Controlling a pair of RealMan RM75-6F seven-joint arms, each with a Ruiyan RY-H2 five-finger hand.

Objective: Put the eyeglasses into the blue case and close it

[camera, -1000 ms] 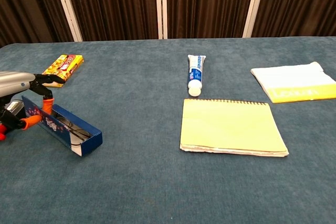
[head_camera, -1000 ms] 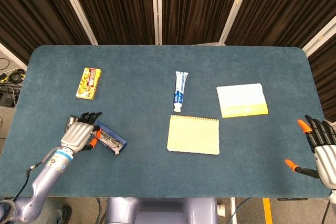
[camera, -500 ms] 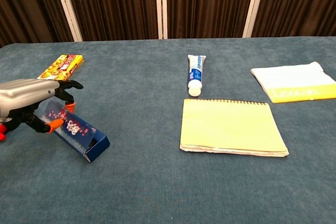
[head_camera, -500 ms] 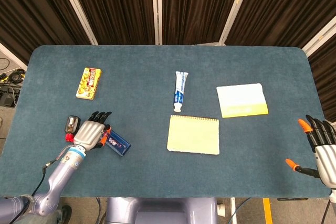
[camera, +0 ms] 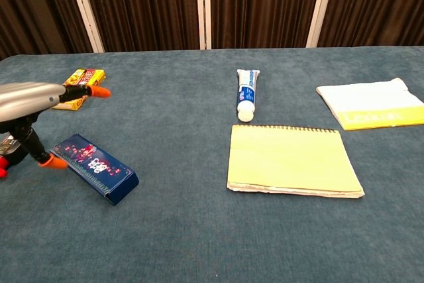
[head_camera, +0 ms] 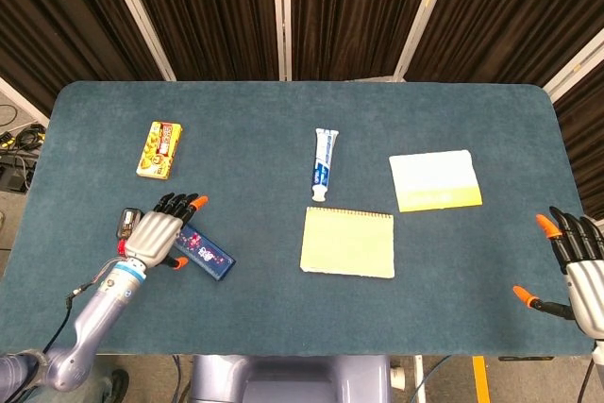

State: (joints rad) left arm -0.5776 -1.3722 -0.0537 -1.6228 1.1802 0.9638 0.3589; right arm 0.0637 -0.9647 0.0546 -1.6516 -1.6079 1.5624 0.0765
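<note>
The blue case (head_camera: 202, 253) (camera: 96, 167) lies closed on the table at the near left, its patterned lid on top. The eyeglasses are hidden inside it. My left hand (head_camera: 156, 233) (camera: 40, 104) hovers over the case's left end with fingers spread and holds nothing; its thumb tip sits beside the case's left end. At the table's near right edge my right hand (head_camera: 578, 266) stays open with fingers apart, far from the case.
A small dark device with a red button (head_camera: 127, 225) lies just left of the left hand. A yellow snack box (head_camera: 159, 149), a toothpaste tube (head_camera: 324, 163), a yellow notepad (head_camera: 348, 243) and a white-yellow cloth (head_camera: 435, 180) lie further off.
The case's lid has swung down and the case is now closed. My left hand has lifted off it and spread its fingers. The right hand has not moved.
</note>
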